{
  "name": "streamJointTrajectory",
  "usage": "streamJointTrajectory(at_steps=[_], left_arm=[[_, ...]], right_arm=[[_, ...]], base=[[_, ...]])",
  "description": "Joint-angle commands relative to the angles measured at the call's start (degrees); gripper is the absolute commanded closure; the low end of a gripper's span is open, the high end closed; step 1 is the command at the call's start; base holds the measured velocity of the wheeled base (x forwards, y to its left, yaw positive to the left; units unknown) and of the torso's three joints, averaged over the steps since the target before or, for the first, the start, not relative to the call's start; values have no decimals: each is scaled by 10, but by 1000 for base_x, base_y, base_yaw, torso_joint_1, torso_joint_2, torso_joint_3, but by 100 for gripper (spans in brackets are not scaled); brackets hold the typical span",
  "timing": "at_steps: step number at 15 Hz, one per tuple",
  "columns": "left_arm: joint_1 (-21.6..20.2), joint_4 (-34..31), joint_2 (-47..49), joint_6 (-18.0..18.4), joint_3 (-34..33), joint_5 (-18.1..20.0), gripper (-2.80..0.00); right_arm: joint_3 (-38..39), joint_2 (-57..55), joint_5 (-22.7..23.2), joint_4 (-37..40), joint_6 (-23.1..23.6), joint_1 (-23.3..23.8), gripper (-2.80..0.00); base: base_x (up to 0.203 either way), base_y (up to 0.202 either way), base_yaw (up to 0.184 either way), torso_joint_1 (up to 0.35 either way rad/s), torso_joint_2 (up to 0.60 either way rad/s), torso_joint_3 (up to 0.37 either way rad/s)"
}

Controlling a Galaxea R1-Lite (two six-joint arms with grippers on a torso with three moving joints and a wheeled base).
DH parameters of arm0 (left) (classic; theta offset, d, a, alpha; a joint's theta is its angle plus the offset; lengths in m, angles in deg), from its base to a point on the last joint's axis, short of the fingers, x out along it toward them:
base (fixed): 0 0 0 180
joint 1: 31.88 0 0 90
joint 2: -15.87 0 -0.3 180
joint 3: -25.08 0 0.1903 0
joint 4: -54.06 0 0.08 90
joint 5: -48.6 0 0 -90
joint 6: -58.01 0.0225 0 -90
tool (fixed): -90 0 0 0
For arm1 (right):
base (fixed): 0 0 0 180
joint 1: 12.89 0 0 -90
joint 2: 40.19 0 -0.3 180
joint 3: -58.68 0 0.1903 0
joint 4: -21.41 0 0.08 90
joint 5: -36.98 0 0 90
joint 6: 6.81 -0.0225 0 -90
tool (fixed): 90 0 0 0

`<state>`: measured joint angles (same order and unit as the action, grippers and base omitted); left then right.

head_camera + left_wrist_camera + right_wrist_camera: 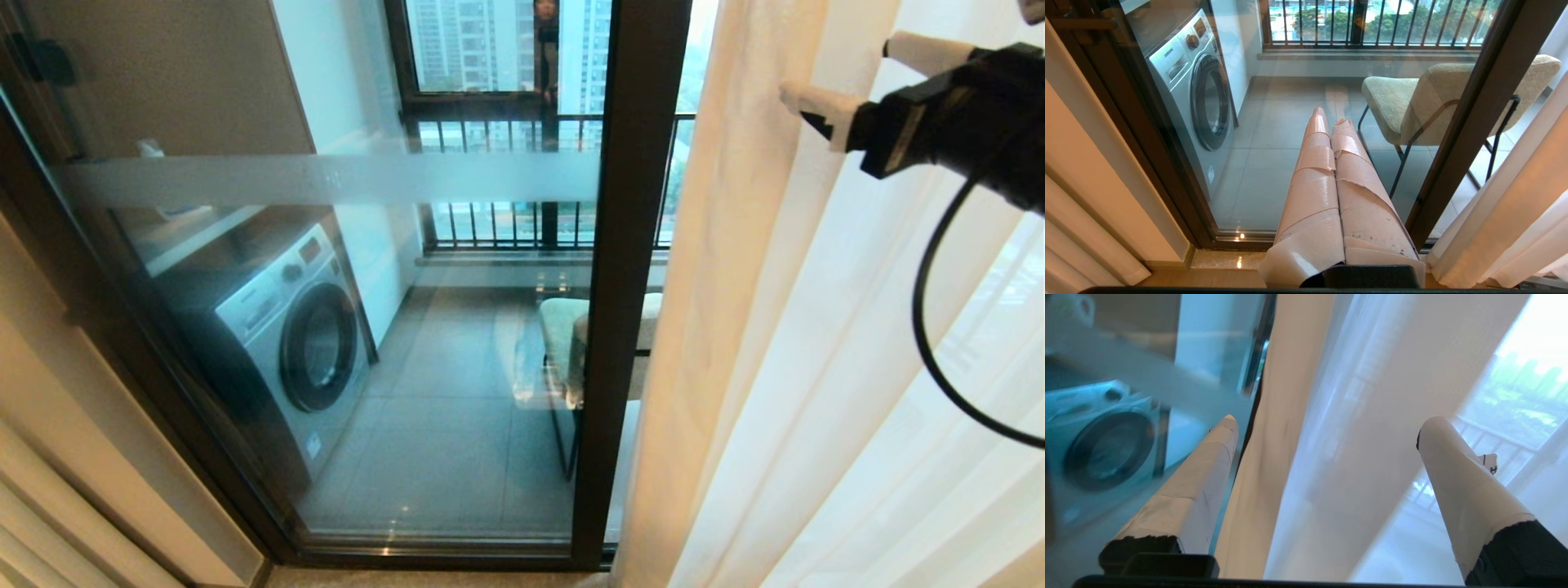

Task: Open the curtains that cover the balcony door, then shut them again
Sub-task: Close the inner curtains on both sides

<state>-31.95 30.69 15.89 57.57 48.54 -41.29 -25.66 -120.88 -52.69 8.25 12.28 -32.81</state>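
The balcony door [633, 269] [1478, 118] is a dark-framed glass slider with a frosted band [326, 180], uncovered across the left and middle. The curtains [784, 367] [1331, 428] [1506, 220], white sheers with a warm beige edge, hang bunched at the right of the door. My right gripper [841, 73] [1331, 420] is raised at the upper right, open, its taped fingers pointing at the curtain's upper folds with nothing between them. Whether it touches the fabric I cannot tell. My left gripper [1331, 116] hangs low before the glass, shut and empty.
Behind the glass stand a washing machine [286, 343] at the left and a cushioned chair [571, 343] near the door's upright. A railed window [522, 163] closes the balcony's far side, with a person's reflection above it. A beige wall panel [73, 457] flanks the door at the left.
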Motion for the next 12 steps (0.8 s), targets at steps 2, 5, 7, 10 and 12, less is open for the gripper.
streamJointTrajectory(at_steps=[2,5,7,10,12], left_arm=[[0,0,0,0,0,0,0],[0,0,0,0,0,0,0],[0,0,0,-1,0,0,0],[0,0,0,-1,0,0,0],[0,0,0,-1,0,0,0]], right_arm=[[125,162,12,33,1,0,-280],[216,246,21,72,1,0,-280],[258,287,23,78,0,1,-280],[323,358,23,106,0,1,0],[368,396,23,116,0,1,0]], base=[[0,0,0,0,0,0],[0,0,0,0,0,0],[0,0,0,0,0,0],[0,0,0,0,0,0],[0,0,0,0,0,0]])
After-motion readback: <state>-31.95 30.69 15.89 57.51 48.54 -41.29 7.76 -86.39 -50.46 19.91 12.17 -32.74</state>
